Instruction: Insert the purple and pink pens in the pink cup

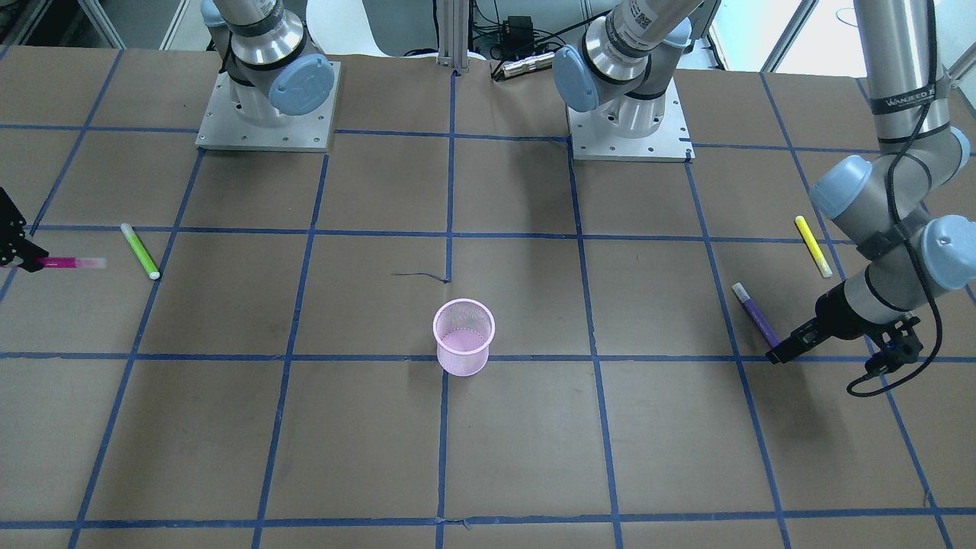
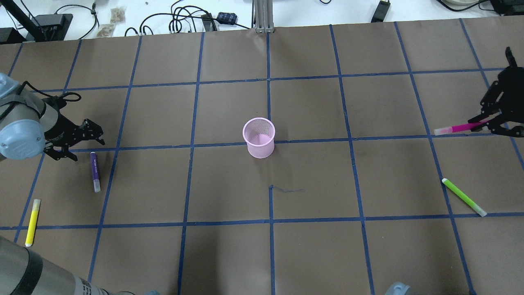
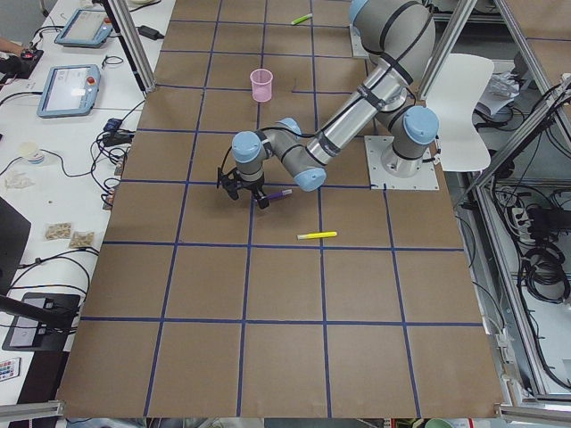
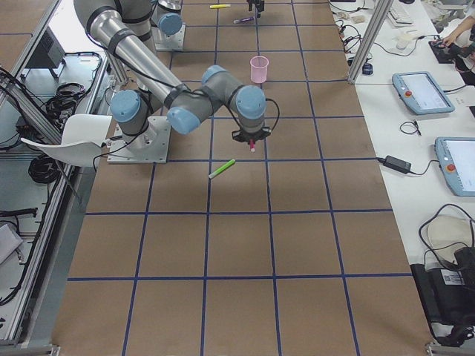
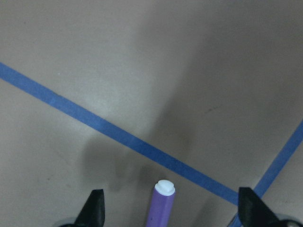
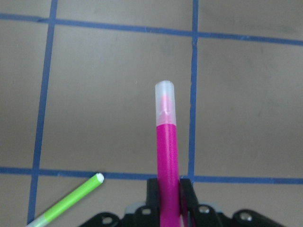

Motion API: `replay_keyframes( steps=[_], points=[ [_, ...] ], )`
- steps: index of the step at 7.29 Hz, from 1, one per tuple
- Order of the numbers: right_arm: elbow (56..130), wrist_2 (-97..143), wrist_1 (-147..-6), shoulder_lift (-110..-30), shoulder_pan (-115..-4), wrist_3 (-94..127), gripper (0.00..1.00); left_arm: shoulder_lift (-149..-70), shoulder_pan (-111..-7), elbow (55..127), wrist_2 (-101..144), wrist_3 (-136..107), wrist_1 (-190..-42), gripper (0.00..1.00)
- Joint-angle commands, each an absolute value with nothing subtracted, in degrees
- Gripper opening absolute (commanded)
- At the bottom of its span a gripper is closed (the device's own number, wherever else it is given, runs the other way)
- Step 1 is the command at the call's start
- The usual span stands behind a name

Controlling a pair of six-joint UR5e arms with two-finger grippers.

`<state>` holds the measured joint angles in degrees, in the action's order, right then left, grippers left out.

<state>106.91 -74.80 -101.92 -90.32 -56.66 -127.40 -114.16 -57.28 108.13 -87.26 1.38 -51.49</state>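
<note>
The pink mesh cup (image 2: 259, 139) stands upright near the table's middle, and it shows in the front view (image 1: 463, 339) too. My right gripper (image 2: 491, 125) is shut on the pink pen (image 2: 458, 128), whose capped end points toward the cup. The right wrist view shows that pen (image 6: 165, 156) sticking out from between the fingers. The purple pen (image 2: 95, 172) lies on the table at the left. My left gripper (image 2: 84, 146) is open over its far end. In the left wrist view the pen's end (image 5: 162, 203) sits between the two spread fingertips (image 5: 94, 208).
A yellow pen (image 2: 32, 222) lies near the left arm and a green pen (image 2: 464, 197) lies near the right gripper. Blue tape lines cross the brown table cover (image 2: 262, 246). Cables and gear lie along the far edge.
</note>
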Motion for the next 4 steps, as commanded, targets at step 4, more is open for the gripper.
replay_keyframes(
  steps=[4],
  points=[
    [104.1, -78.0, -106.9, -93.3, -84.0, -89.3, 0.0, -115.0, -57.3, 109.7, -87.4, 2.0, -50.1, 0.66]
  ],
)
